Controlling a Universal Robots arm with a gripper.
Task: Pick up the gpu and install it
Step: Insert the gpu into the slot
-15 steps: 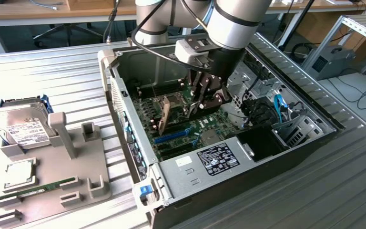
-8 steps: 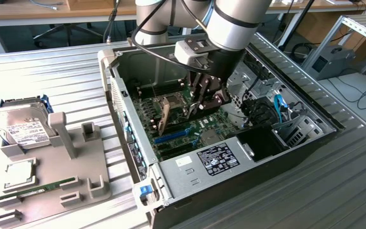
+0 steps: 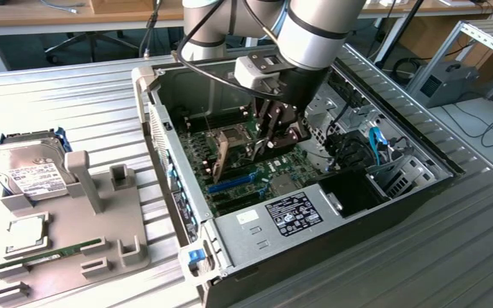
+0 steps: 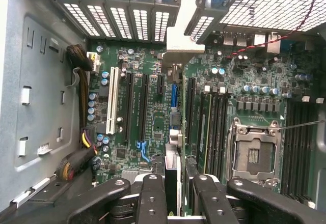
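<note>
The gpu (image 3: 221, 160) hangs on edge inside the open computer case (image 3: 165, 138), just above the green motherboard (image 3: 268, 170). My gripper (image 3: 272, 151) reaches down into the case and is shut on the card's end. In the wrist view the gpu (image 4: 175, 147) shows edge-on, running from between my black fingers (image 4: 151, 198) to its silver bracket (image 4: 179, 40) by the rear slot openings. It sits over the long expansion slots (image 4: 144, 109), left of the empty CPU socket (image 4: 253, 155). Whether its edge touches a slot I cannot tell.
A grey parts stand (image 3: 101, 224) on the exterior view's left carries a hard drive (image 3: 28, 170), a CPU chip (image 3: 28, 231) and a RAM stick (image 3: 54, 253). Inside the case are the power supply (image 3: 294, 212), a drive cage (image 3: 400, 173) and cable bundles (image 4: 81, 147).
</note>
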